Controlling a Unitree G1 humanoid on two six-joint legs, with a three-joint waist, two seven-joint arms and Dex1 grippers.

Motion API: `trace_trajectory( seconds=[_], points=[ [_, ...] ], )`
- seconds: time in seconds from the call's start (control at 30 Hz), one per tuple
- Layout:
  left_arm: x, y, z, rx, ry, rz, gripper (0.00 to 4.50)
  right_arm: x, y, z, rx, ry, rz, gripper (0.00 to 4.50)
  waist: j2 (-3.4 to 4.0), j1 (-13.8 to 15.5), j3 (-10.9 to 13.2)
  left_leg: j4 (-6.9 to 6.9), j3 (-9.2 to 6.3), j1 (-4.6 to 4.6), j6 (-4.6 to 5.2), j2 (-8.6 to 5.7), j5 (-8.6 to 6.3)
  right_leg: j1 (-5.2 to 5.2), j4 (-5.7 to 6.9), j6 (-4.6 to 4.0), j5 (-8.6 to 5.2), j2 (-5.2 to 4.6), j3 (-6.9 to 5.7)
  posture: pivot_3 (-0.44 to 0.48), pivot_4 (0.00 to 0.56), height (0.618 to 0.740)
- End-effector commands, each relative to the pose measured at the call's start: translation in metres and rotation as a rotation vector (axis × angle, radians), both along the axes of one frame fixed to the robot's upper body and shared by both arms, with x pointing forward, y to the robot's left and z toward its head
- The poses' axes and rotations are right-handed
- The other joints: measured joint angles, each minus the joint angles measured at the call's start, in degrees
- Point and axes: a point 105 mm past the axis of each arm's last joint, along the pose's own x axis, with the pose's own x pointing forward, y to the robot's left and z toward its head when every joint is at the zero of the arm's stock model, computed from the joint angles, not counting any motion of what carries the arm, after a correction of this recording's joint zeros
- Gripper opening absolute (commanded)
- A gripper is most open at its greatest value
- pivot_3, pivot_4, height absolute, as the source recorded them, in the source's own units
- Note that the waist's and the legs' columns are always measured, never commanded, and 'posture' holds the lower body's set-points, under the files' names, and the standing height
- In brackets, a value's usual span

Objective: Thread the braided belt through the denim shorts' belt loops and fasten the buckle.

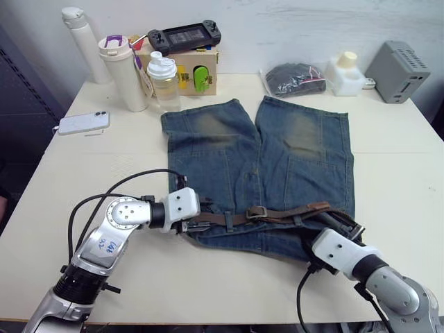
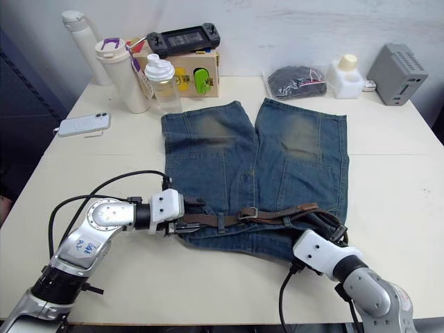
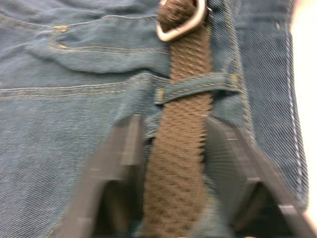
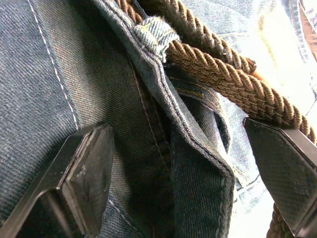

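Observation:
The denim shorts (image 1: 257,163) lie flat on the table, waistband nearest me. Along the waistband runs the braided belt (image 1: 291,214), passing under a belt loop (image 3: 198,87), with the silver buckle (image 1: 257,212) near the middle. A tan end tab (image 1: 318,206) rests toward the right hip. My left gripper (image 1: 196,223) sits at the waistband's left end, its fingers (image 3: 126,148) closing on the belt (image 3: 176,188) across its width. At the right hip my right gripper (image 4: 183,148) stands open, straddling a fold of waistband, with the belt (image 4: 223,74) and another belt loop (image 4: 153,32) just beyond.
Along the far edge stand a white flask (image 1: 82,41), a cup (image 1: 123,73), a shaker bottle (image 1: 164,82), a wooden box (image 1: 198,73) with a game console (image 1: 184,35) on top, a bagged dark bundle (image 1: 297,78), a white bottle (image 1: 345,73) and a grey box (image 1: 397,71). A phone (image 1: 83,123) lies far left.

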Motion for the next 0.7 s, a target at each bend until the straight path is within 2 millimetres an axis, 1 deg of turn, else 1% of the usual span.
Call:
trace_trajectory(
  seconds=[0.03, 0.07, 0.2, 0.3, 0.4, 0.43, 0.53, 0.63, 0.67, 0.7],
  points=[
    [-0.006, -0.005, 0.004, 0.024, -0.029, -0.033, 0.13, -0.004, -0.017, -0.018, -0.048, 0.068, -0.074, 4.5, 0.0, 0.04, 0.0, 0.02, -0.01, 0.01, 0.01, 0.0, 0.0, 0.03, -0.01, 0.01, 0.01, 0.0, 0.0, 0.0, 0.15, 0.69],
    [-0.006, -0.003, 0.0, 0.047, -0.03, -0.03, 0.05, -0.003, -0.018, -0.018, -0.049, 0.066, -0.083, 4.5, 0.0, 0.04, 0.0, 0.02, -0.01, 0.07, 0.01, 0.0, 0.01, 0.11, -0.02, 0.02, 0.01, 0.0, 0.0, 0.0, 0.15, 0.69],
    [0.0, 0.009, -0.014, 0.119, -0.025, 0.019, 0.05, -0.001, -0.021, -0.023, -0.06, 0.078, -0.109, 4.5, 0.0, 0.02, 0.0, 0.02, -0.02, 0.21, 0.02, 0.0, 0.01, 0.26, -0.03, 0.03, 0.02, -0.01, 0.01, 0.0, 0.15, 0.69],
    [0.002, 0.03, -0.027, 0.2, -0.025, 0.063, 0.05, -0.002, -0.023, -0.026, -0.06, 0.088, -0.133, 4.5, 0.0, -0.14, -0.02, 0.02, -0.02, 0.24, 0.02, 0.01, 0.01, 0.27, -0.01, 0.03, 0.02, -0.01, 0.02, 0.0, 0.15, 0.69],
    [0.001, 0.051, -0.032, 0.209, 0.004, 0.138, 0.0, -0.004, -0.028, -0.029, -0.056, 0.103, -0.175, 3.64, -0.01, -0.21, -0.03, 0.02, -0.03, 0.3, 0.01, 0.03, 0.01, 0.32, 0.0, 0.03, 0.02, -0.01, 0.02, 0.0, 0.15, 0.69],
    [0.0, 0.057, -0.033, 0.218, 0.006, 0.153, 0.0, -0.004, -0.029, -0.03, -0.056, 0.106, -0.184, 3.26, 0.0, -0.3, -0.05, 0.02, -0.03, 0.3, 0.01, 0.03, 0.01, 0.32, 0.0, 0.03, 0.02, -0.01, 0.02, 0.0, 0.15, 0.69],
    [-0.005, 0.073, -0.038, 0.241, 0.02, 0.195, 0.0, -0.005, -0.031, -0.032, -0.055, 0.11, -0.195, 1.68, 0.03, -0.88, -0.07, -0.01, -0.02, 0.33, -0.01, 0.08, 0.0, 0.32, 0.01, 0.0, 0.01, 0.0, 0.03, 0.0, 0.15, 0.69],
    [-0.008, 0.086, -0.042, 0.249, 0.023, 0.249, 0.0, -0.008, -0.031, -0.038, -0.063, 0.123, -0.195, 0.26, 0.14, -1.62, -0.13, -0.12, -0.03, 0.36, -0.04, 0.11, -0.01, 0.31, 0.02, -0.05, -0.03, 0.0, 0.02, 0.0, 0.15, 0.69],
    [-0.008, 0.088, -0.043, 0.249, 0.021, 0.258, 0.0, -0.008, -0.032, -0.039, -0.066, 0.127, -0.195, 0.12, 0.2, -1.76, -0.17, -0.13, -0.03, 0.36, -0.04, 0.11, -0.01, 0.3, 0.03, -0.06, -0.03, 0.0, 0.01, 0.0, 0.15, 0.69],
    [-0.008, 0.089, -0.043, 0.244, 0.02, 0.271, 0.0, -0.009, -0.032, -0.041, -0.066, 0.128, -0.197, 0.12, 0.21, -1.81, -0.17, -0.16, -0.02, 0.37, -0.06, 0.11, -0.02, 0.3, 0.02, -0.07, -0.04, 0.01, 0.01, 0.0, 0.15, 0.69]
  ],
)
